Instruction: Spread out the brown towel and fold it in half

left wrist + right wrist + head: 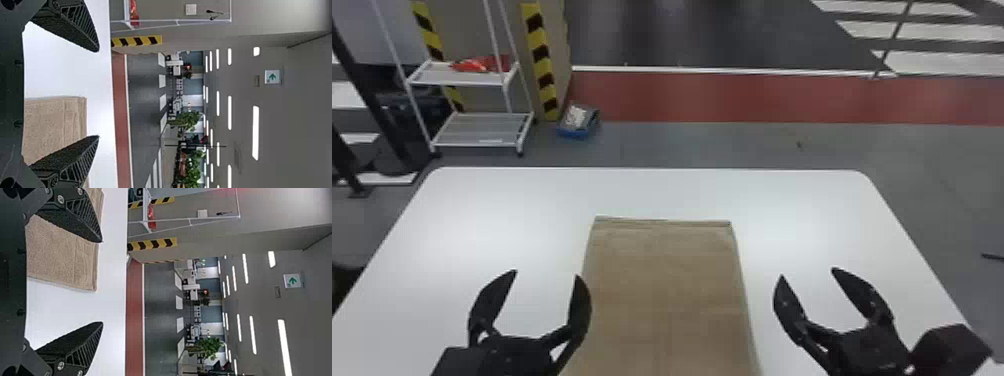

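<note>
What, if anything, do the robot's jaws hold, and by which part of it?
Nothing: the left gripper and right gripper have open jaws; the towel lies on the table.

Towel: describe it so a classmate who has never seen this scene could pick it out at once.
In the head view, start with the white table. The towel lies flat toward its near side, roughly between the left tool and the right tool. Unlike those black, pronged tools, it is a broad sheet of brown cloth.
</note>
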### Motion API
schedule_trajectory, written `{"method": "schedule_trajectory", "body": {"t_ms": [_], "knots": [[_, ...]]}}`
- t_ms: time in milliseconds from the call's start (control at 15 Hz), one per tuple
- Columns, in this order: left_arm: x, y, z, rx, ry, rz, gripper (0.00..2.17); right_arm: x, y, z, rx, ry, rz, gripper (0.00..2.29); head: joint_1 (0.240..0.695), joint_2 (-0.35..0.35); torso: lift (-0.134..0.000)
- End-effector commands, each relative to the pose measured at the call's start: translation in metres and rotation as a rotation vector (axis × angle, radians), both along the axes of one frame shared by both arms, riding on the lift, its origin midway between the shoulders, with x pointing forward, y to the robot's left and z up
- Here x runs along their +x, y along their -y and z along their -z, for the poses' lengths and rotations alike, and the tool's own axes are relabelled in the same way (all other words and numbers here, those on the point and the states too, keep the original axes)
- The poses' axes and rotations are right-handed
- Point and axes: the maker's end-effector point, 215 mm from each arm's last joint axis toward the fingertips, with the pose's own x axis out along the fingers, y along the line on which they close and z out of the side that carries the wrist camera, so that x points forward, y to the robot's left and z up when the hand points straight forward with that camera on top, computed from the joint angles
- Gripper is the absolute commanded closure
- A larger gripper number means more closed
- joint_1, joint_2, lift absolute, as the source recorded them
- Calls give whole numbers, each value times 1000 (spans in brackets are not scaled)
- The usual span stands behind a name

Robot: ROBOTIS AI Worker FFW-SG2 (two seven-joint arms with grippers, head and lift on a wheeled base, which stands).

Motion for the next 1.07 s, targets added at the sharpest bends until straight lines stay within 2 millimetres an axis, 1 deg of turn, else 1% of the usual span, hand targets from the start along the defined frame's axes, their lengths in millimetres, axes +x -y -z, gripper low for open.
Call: {"method": "schedule_trajectory", "body": {"t_ms": [0,67,200,267,333,400,600,667,733,800,1000], "knots": [[14,4,12,-19,-27,17,157,0,4,7,-11,-11,4,144,695,-51,-57],[24,9,25,-25,-65,33,208,0,7,10,-17,-16,9,144,695,-56,-57],[52,22,58,-33,-155,75,232,-3,17,18,-29,-32,23,144,695,-73,-57],[63,26,77,-40,-212,92,235,-3,20,17,-30,-32,28,144,695,-82,-57],[73,29,94,-69,-266,112,326,-3,22,17,-34,-32,29,144,695,-90,-57],[80,33,108,-97,-318,129,350,-3,22,17,-36,-30,30,144,695,-100,-57],[111,37,120,-105,-337,145,350,-3,29,16,-51,-28,39,144,695,-122,-57],[117,36,123,-106,-342,146,353,-3,31,15,-55,-27,43,144,695,-124,-57],[123,33,124,-119,-346,147,495,-3,33,15,-56,-27,46,144,695,-126,-57],[130,31,127,-144,-355,151,535,-3,35,15,-58,-27,50,144,695,-128,-57],[140,26,134,-139,-365,140,535,-2,36,14,-64,-25,53,144,695,-126,-57]]}}
